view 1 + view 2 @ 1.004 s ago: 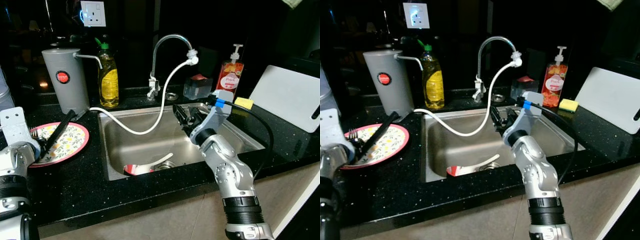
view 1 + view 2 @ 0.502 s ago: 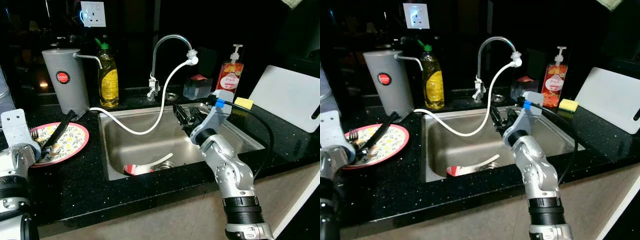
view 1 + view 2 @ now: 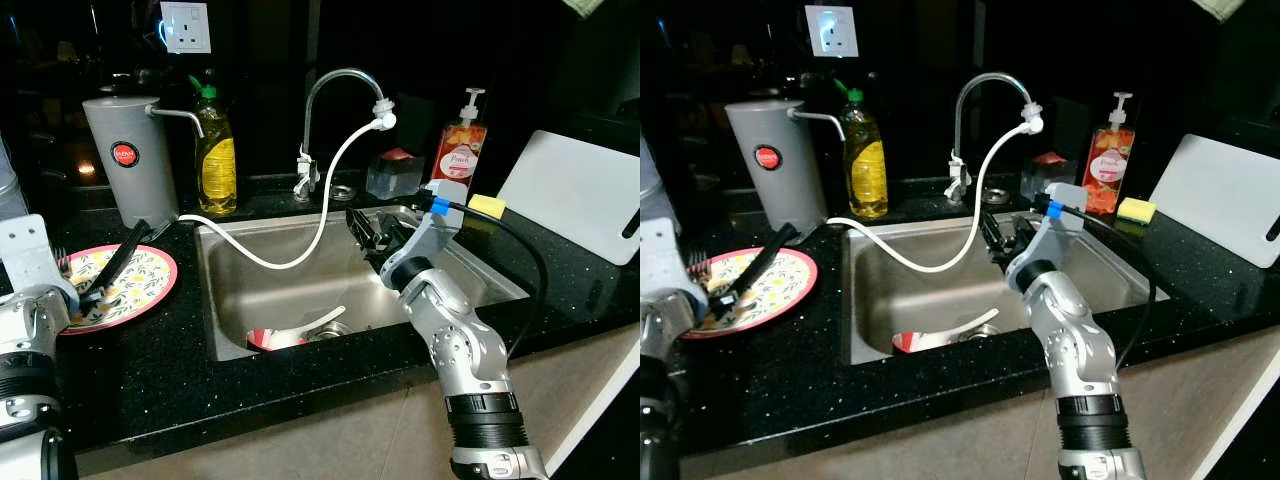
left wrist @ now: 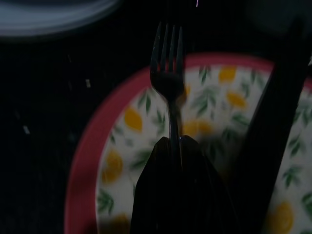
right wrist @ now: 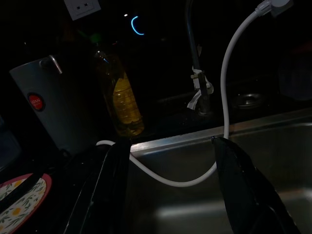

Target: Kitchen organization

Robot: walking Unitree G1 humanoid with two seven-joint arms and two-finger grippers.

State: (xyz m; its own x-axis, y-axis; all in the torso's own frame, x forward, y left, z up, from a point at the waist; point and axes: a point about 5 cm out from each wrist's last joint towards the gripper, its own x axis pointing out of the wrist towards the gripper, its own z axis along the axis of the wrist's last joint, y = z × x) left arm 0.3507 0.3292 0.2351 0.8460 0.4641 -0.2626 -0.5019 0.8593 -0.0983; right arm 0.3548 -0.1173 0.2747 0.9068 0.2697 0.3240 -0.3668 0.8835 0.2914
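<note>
A red-rimmed plate with a lemon pattern (image 3: pixel 150 283) lies on the black counter left of the sink. My left gripper (image 3: pixel 92 297) hovers over its near edge, shut on the handle of a metal fork (image 4: pixel 168 87) whose tines point across the plate. A long black utensil (image 3: pixel 125 255) rests slanted on the plate beside the fork. My right gripper (image 3: pixel 368 232) hangs open above the steel sink (image 3: pixel 232 290), nothing between its fingers (image 5: pixel 114 190).
A grey canister (image 3: pixel 130 160), a yellow oil bottle (image 3: pixel 216 150), the faucet (image 3: pixel 335 85) with a white hose, a red soap dispenser (image 3: pixel 460 145), a yellow sponge (image 3: pixel 487 206) and a white cutting board (image 3: pixel 580 195) ring the sink. A red-and-white dish (image 3: pixel 275 338) lies inside it.
My left gripper has shifted slightly left over the plate, carrying the fork. The right arm has stayed still.
</note>
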